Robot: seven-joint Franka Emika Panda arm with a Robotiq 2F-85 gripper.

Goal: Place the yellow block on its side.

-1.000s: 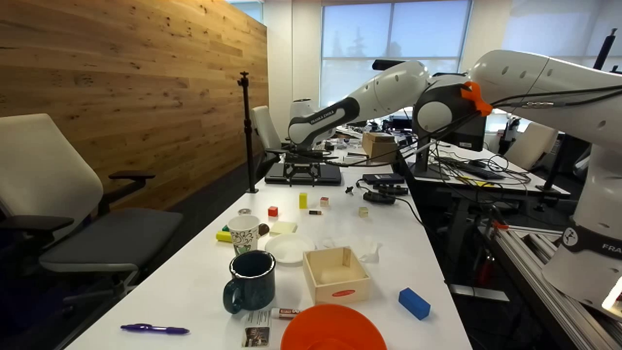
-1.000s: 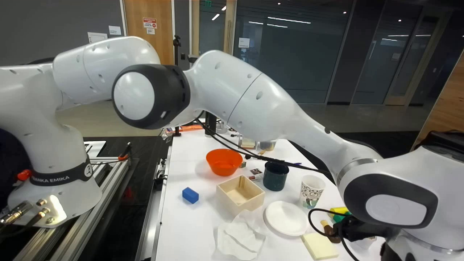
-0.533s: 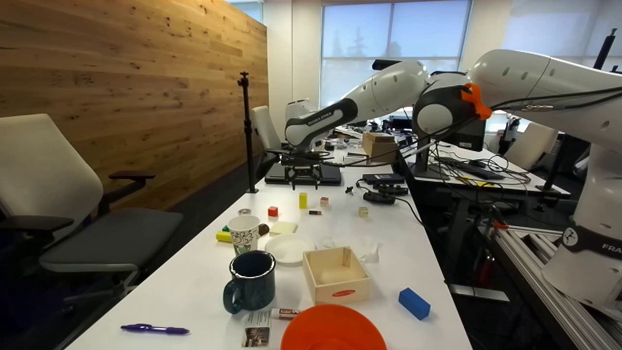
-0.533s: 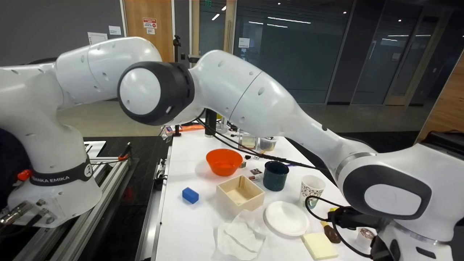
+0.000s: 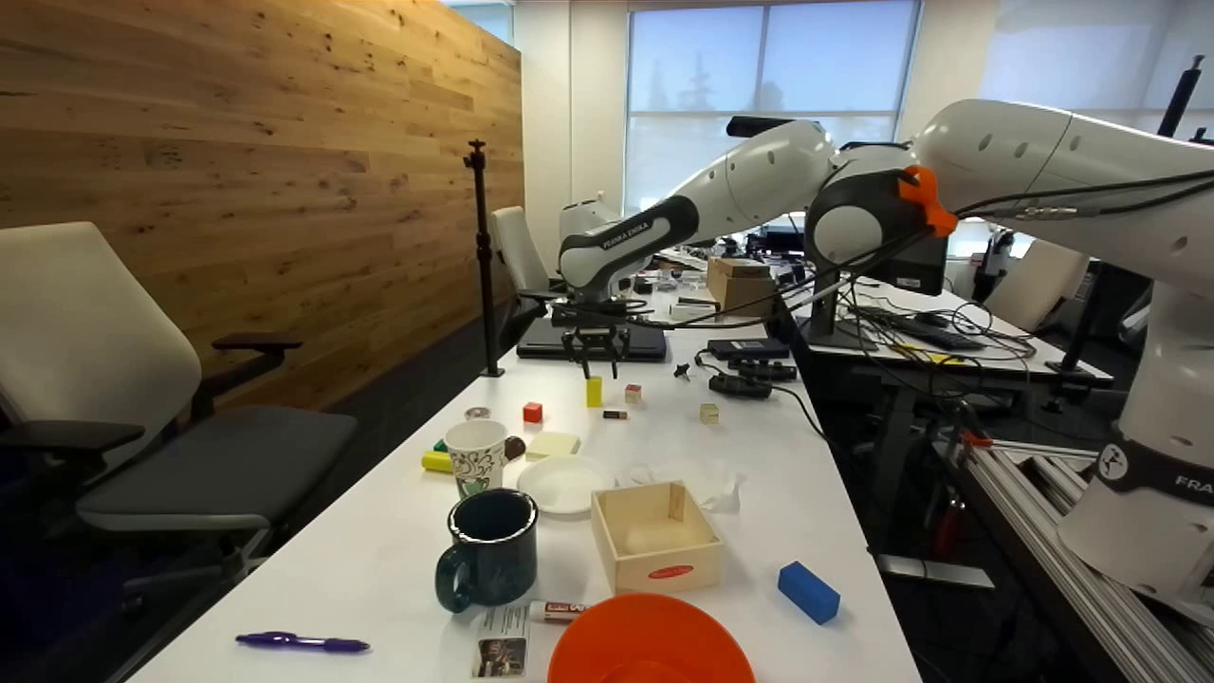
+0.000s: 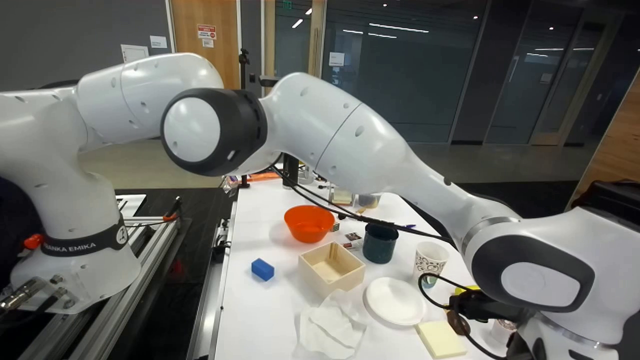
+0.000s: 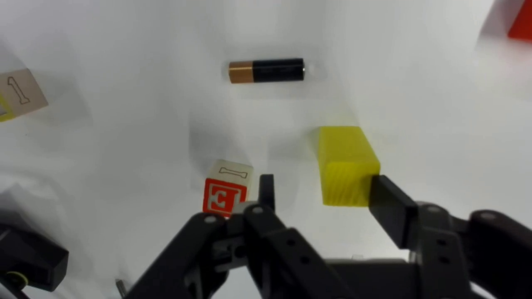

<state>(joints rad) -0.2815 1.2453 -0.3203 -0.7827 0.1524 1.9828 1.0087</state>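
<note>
Yellow and upright, the block [image 7: 348, 182] is standing just right of centre in the wrist view, presenting its top and one side. The claw [image 7: 324, 197] is occupying the bottom of that frame with its fingers [image 7: 267, 191] spread: one is sitting left of the block and apart from it, the other is overlapping its lower right edge, and whether that one is touching cannot be told. At upper centre a battery [image 7: 272, 70] is lying copper end leftward, and a letter cube [image 7: 226, 182] is sitting partly covered by the claw. In an exterior view the block is looking taller than wide, just below the fingers, and the red cube [image 5: 532, 413] is appearing whole to its left, whereas the wrist view is cutting that cube off at the upper right corner. There, too, the box [image 5: 704, 569] is showing a red label [image 5: 671, 572] and the mug [image 5: 503, 569] its handle [image 5: 454, 581]. In an exterior view the arm [image 6: 345, 130] is spanning the frame down to the lower right, and a tissue [image 6: 331, 330] is lying uncovered at bottom centre. In both exterior views a plate [image 6: 395, 300] and a blue brick [image 6: 262, 269] are resting on the table [image 6: 270, 315].
</note>
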